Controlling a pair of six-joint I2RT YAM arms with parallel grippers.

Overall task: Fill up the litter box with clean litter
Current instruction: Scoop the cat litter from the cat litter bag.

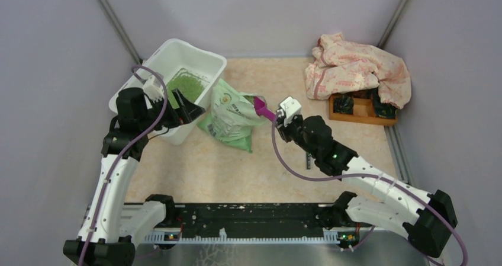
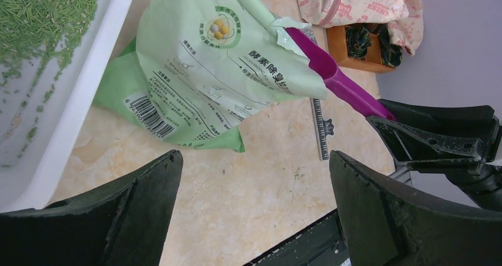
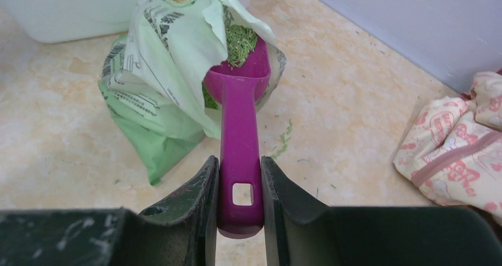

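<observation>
Two right fingers [image 3: 195, 210] are squeezing the purple scoop [image 3: 240, 118], its bowl sitting inside the green bag [image 3: 160, 70]. The left fingers [image 2: 136, 212] are standing wide apart beside the litter box [image 1: 198, 51], which is holding clean litter [image 1: 188, 85].

The light green bag [image 2: 195, 70] carries the only legible print: a line of large dark Chinese characters across its face beginning 酵素除臭, the rest lost under the crumpled edge. Above it sits a round logo [image 2: 220, 28] ringed by characters too small to read, and by the bag's lower corner a barcode [image 2: 148, 113] shows a 6 at its left end, the other digits unclear. The small columns of print on the bag, the ruler [image 2: 320, 133] on the counter [image 2: 266, 183] and the pink marks on the cloth [image 2: 367, 5] probably hold text, but none can be made out.
</observation>
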